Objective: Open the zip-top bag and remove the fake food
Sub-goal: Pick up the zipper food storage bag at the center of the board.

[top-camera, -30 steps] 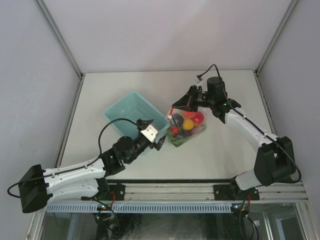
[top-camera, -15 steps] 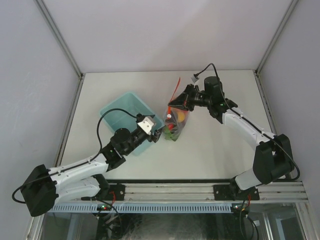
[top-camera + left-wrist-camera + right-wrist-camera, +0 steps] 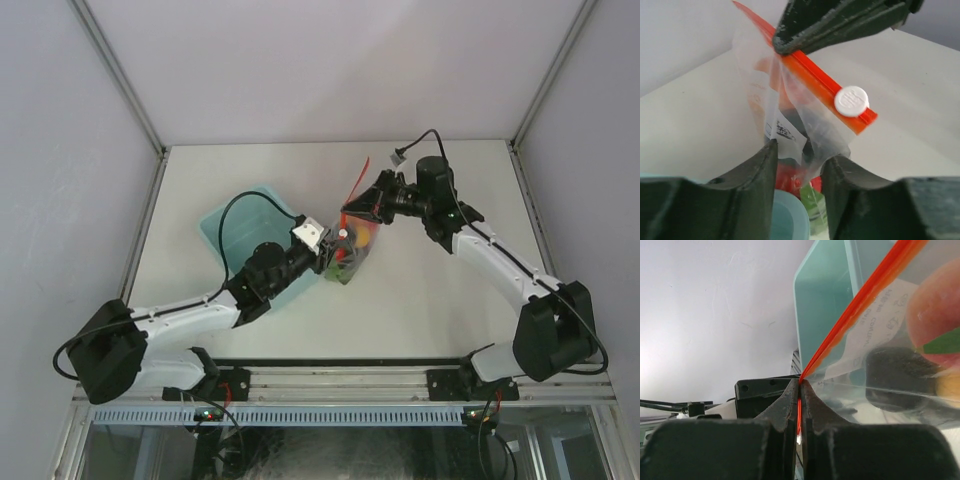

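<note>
Bag opening: right gripper (image 3: 800, 385) pinched shut on the zip strip (image 3: 815, 75); left gripper (image 3: 797, 157) part open astride the zip-top bag (image 3: 790, 115)
Bag hangs at centre of the top view, fake food (image 3: 935, 300) inside. Clamp one film layer only, below the slider (image 3: 851, 101), then pull apart

fake food (image 3: 792, 176) blurred behind zip-top bag (image 3: 757, 85) film, bin (image 3: 825, 305) cut off by top edge

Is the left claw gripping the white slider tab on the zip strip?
No: the white slider tab sits on the orange strip of the zip-top bag, well above the left claw, whose fingers flank clear plastic below.
</note>
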Robot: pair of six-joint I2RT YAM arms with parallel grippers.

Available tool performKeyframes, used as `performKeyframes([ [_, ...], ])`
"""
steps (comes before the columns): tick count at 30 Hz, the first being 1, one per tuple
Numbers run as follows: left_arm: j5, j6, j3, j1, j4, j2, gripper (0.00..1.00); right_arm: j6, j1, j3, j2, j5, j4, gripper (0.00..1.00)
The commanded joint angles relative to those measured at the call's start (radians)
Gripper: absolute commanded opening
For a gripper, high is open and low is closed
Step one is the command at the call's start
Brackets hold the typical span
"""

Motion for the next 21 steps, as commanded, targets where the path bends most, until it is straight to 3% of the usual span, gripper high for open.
performKeyframes([
  [1, -0.052, -0.029, 0.09, 0.002, 0.055, 0.002, 0.39, -0.018, -0.025, -0.015, -0.072, -0.006, 0.053, 0.0],
  [2, -0.048, -0.025, 0.098, 0.002, 0.055, 0.004, 0.34, -0.022, -0.03, -0.02, -0.075, -0.008, 0.05, 0.0],
  [5, -0.024, -0.013, 0.122, 0.002, 0.054, 0.019, 0.05, -0.027, -0.048, -0.042, -0.088, -0.018, 0.051, 0.0],
  [6, -0.012, -0.01, 0.126, 0.002, 0.055, 0.023, 0.01, -0.036, -0.056, -0.046, -0.095, -0.021, 0.048, 0.0],
  [11, 0.095, -0.021, 0.138, 0.002, 0.055, 0.011, 0.0, -0.12, -0.126, -0.054, -0.153, -0.063, 0.015, 0.02],
  [14, 0.165, -0.052, 0.153, 0.002, 0.051, -0.021, 0.0, -0.216, -0.217, -0.054, -0.203, -0.136, -0.004, 0.18],
  [17, 0.221, -0.093, 0.193, 0.001, 0.011, -0.048, 0.0, -0.378, -0.327, -0.053, -0.266, -0.243, -0.047, 0.5],
  [21, 0.29, -0.141, 0.25, -0.005, -0.063, -0.065, 0.0, -0.863, -0.454, 0.012, -0.347, -0.488, -0.281, 0.78],
])
